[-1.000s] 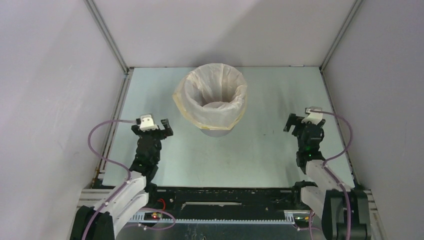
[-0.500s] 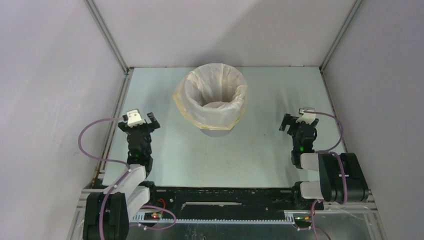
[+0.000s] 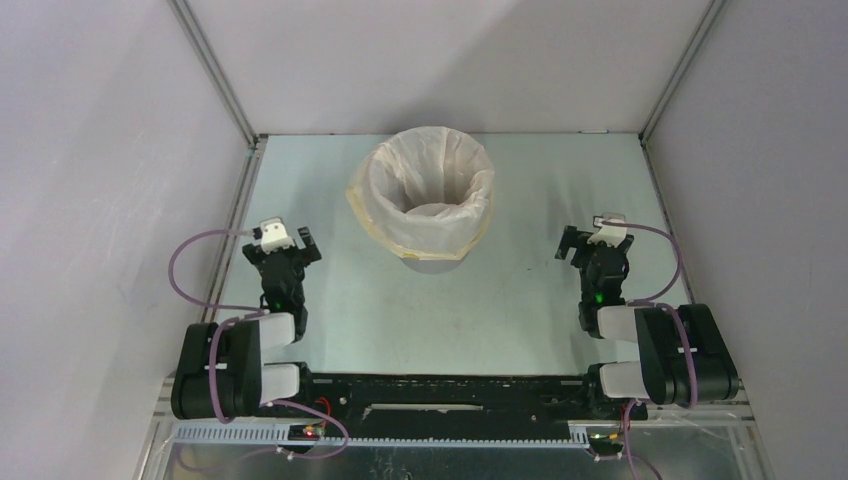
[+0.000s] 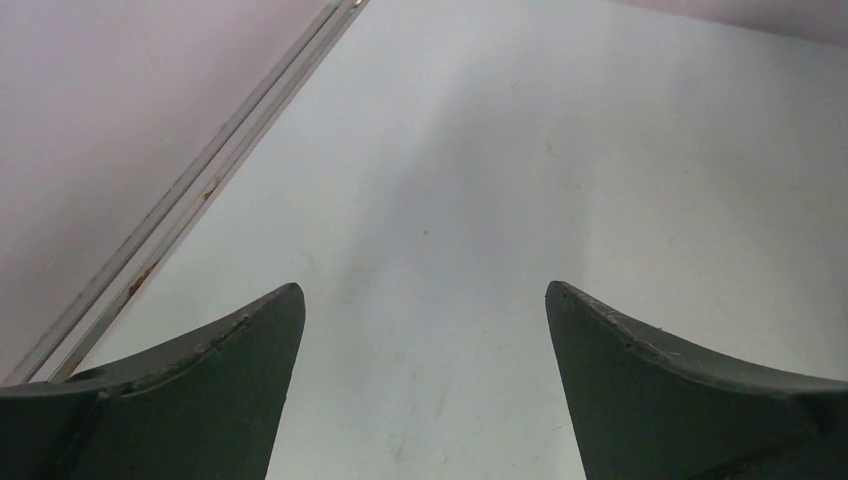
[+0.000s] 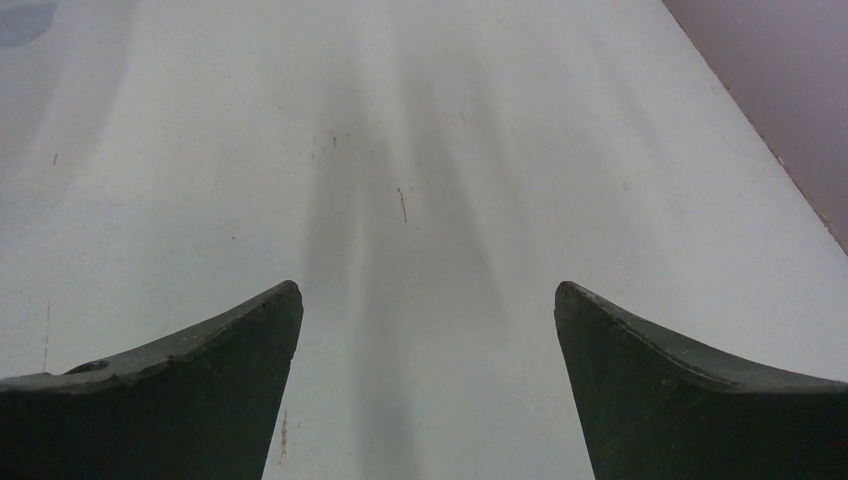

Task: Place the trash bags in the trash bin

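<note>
A pale yellow-cream trash bag (image 3: 428, 185) lines the light grey trash bin (image 3: 432, 265) at the back middle of the table; its mouth hangs open and its edge band is folded down over the rim. My left gripper (image 3: 283, 246) sits low at the near left, well clear of the bin, open and holding nothing. At the near right my right gripper (image 3: 596, 243) is likewise open and holds nothing. In the left wrist view the left gripper (image 4: 422, 290) has only bare table between its dark fingers (image 4: 230, 380). The right gripper (image 5: 428, 290) shows the same.
The pale table (image 3: 520, 300) is boxed in by grey walls with metal rails (image 3: 228, 250) along its left and right edges. A rail (image 4: 190, 200) runs diagonally close to the left gripper. Both arms are folded back over their bases at the near edge.
The left gripper has come down and shifted slightly to the left. The right gripper has shifted slightly left and back. Bag and bin are unmoved.
</note>
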Tool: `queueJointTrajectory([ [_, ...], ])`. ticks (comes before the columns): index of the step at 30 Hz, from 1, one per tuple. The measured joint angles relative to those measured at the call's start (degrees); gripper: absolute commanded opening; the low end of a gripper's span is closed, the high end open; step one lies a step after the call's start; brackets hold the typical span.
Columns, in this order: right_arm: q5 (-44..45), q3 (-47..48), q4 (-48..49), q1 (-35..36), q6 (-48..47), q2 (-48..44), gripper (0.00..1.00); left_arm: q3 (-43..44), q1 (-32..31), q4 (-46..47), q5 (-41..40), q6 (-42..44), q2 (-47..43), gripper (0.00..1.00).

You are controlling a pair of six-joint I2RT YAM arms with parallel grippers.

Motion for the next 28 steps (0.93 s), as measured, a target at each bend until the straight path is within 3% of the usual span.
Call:
queueJointTrajectory([
  [6, -1.1, 0.1, -0.1, -1.2, 0.0, 0.0, 1.0, 0.0, 0.1, 2.4, 4.7, 0.8, 0.1, 1.0],
  [28, -3.0, 0.4, -0.5, -2.0, 0.0, 0.0, 1.0, 0.0, 0.0, 2.6, 4.9, 1.0, 0.1, 1.0],
])
